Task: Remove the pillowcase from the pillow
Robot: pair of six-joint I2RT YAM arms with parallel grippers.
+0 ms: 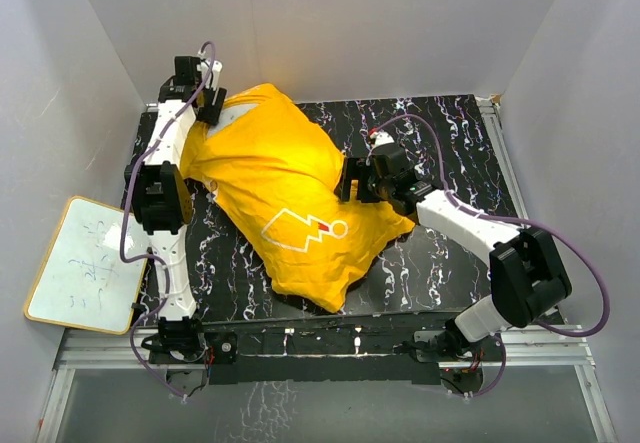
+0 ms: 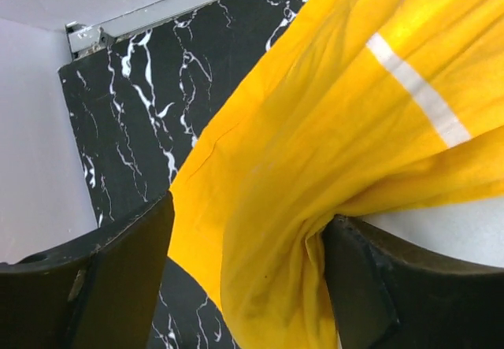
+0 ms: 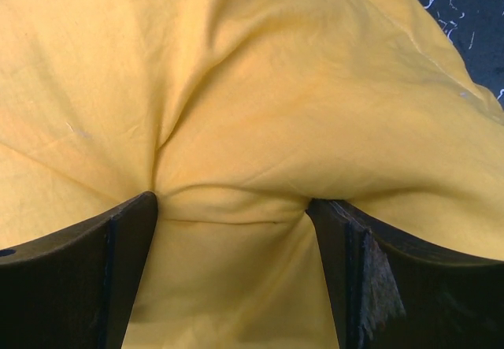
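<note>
Fabric filled the gap of the left tool (image 2: 250, 211): its jaws stood wide apart around a loose hanging fold of the pillowcase (image 1: 280, 178), and the cloth touched one finger without being pinched. Just beside that fold a patch of the off-white pillow (image 2: 457, 231) showed bare. This was the only part of it in view, so the mouth of the case seemed to lie there, at the far-left corner of the desk (image 1: 450, 143).

The right tool (image 3: 232, 199) was also spread. Both fingertips pressed into the yellow cloth, a soft bulge rose between them and creases ran out from each tip. It looked more like a push than a closed grip.

The pillow lay almost wholly inside its case. Its long axis ran on a slant from the far-left corner towards the near middle of the desk, with the printed face uppermost. The left arm sat at the open end. The right arm met the right flank about halfway along, with the closed end nearer the bases. I judged the coming move to turn on this: the cloth had to travel along that slant, away from the mouth.

A whiteboard (image 1: 85, 263) lay off the desk's near-left edge, well apart from the work.
</note>
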